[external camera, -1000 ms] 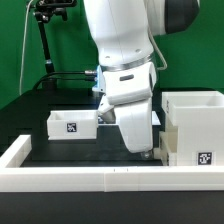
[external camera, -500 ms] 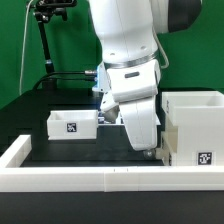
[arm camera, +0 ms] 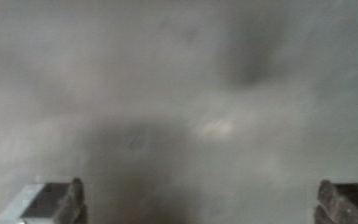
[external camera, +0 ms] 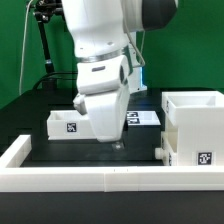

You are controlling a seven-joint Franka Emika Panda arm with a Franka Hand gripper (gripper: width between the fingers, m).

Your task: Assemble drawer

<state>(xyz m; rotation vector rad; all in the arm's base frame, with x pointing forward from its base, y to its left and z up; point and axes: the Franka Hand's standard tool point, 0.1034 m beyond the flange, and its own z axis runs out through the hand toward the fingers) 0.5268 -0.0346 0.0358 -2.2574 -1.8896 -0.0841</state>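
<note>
My tool [external camera: 117, 143] hangs mid-frame over the worktop [external camera: 60, 150], between small tray [external camera: 66, 125] and tall housing [external camera: 195, 120], its blurred fingers [arm camera: 59, 201] seemingly spread apart.

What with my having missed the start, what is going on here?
A Franka arm is putting a drawer together from loose parts. Its gripper hovers low over the table beside a small tray, holding nothing; the wrist view shows the fingers spread wide. The tall housing stands apart on the exterior view's right, untouched.
</note>
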